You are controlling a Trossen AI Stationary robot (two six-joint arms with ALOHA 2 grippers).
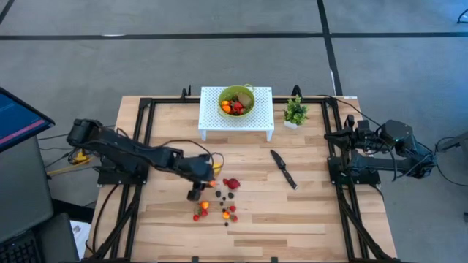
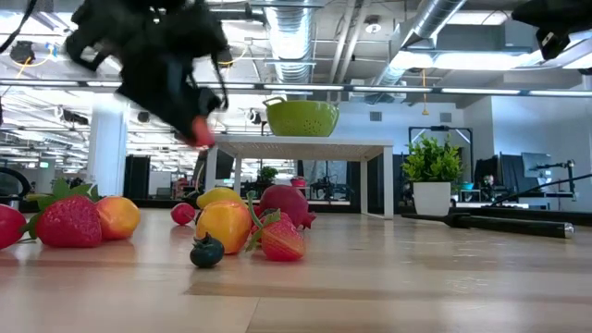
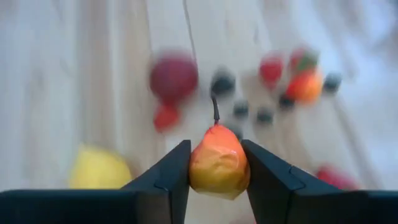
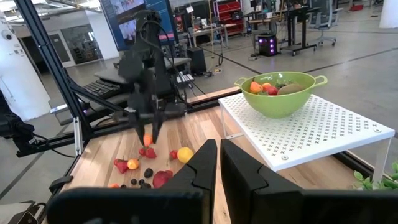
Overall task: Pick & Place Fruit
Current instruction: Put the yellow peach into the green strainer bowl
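- A green bowl (image 1: 237,100) on the white perforated stand (image 1: 212,117) holds several fruits, orange, red and brown-green.
- The left pincer (image 3: 214,163) pinches an orange-red pear (image 3: 218,165) above the scattered fruit (image 1: 219,207) on the bench (image 1: 307,212).
- The right pincer (image 4: 219,163), pressed together, waits at the bench's right edge.
- The left wrist view blurs the loose fruit.

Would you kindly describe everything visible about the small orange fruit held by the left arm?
The small orange-and-yellow toy fruit is pear-shaped, glossy like plastic, reddish toward its top, with a thin dark stem pointing away from the wrist camera. It is pinched between the left gripper's two dark fingers, one pressing each side. In the right wrist view it hangs clear of the wooden table, above the scattered toy fruits. Nothing else touches it.
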